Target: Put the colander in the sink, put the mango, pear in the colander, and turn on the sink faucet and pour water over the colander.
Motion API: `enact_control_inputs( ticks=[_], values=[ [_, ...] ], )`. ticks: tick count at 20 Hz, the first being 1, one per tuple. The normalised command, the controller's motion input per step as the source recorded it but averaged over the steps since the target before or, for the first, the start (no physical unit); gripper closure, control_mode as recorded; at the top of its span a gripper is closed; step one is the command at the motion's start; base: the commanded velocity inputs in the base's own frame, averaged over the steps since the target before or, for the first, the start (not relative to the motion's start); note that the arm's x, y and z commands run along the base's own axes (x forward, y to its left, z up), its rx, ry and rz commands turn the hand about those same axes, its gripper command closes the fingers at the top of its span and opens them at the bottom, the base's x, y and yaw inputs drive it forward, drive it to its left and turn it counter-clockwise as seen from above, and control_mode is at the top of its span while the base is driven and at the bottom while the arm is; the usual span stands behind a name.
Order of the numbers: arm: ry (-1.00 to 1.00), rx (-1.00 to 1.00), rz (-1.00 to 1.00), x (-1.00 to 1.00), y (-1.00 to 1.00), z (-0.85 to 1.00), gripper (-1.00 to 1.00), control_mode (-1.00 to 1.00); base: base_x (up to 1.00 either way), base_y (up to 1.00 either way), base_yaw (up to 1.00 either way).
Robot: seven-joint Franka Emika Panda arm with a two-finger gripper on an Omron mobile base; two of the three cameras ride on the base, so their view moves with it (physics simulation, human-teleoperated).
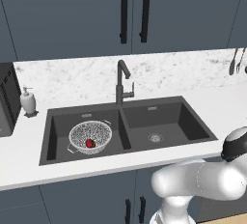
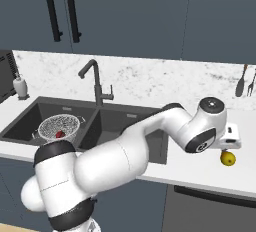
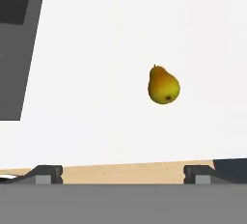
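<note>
The colander (image 1: 90,137) already sits in the left basin of the sink (image 1: 193,126) with the mango (image 1: 89,144) inside it, so the step in hand appears to be fetching the pear (image 3: 163,85). The faucet (image 1: 121,80) shows no water running, and that part of the task looks yet to come.

The claw (image 3: 123,174) hovers over the white worktop (image 3: 120,35) well away from the sink, on the far side of the right basin. In the hand view its two dark fingertips (image 3: 47,174) stand wide apart at the bottom, with nothing between them; it holds nothing.

The pear lies alone on the worktop, on its side. From the hand camera it sits ahead of the claw and off toward the right fingertip rather than centred in the gap. In the right base view it shows just below the hand and slightly beyond it, near the worktop's front edge.

The next move probably calls for shifting the claw sideways until the pear sits midway between the fingertips, then lowering around it and closing gently. The fruit is rounded and tapers toward the stem, so a grip across its broad belly seems safest; an off-centre pinch could roll it toward the edge.
</note>
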Motion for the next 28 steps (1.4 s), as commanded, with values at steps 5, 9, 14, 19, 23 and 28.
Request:
enact_control_inputs(
  ticks=[5,9,14,19,23,28],
  values=[
    [0.02,-0.08,0.0,0.39,-0.19,-0.14,-1.0,-1.0,0.0,0.0,0.0],
    [0.03,0.0,0.0,0.18,-0.31,-0.37,-1.0,-1.0,0.0,0.0,0.0],
    [0.02,0.01,0.0,0.16,-0.29,-0.3,-1.0,-1.0,0.0,0.0,0.0],
    [0.11,0.02,0.0,0.14,-0.29,-0.04,-1.0,-1.0,0.0,0.0,0.0],
    [0.19,0.0,0.0,0.15,-0.23,-0.17,-1.0,-1.0,0.0,0.0,0.0],
    [0.17,0.03,0.02,0.17,-0.22,-0.22,-1.0,-1.0,0.0,0.0,0.0]
  ],
)
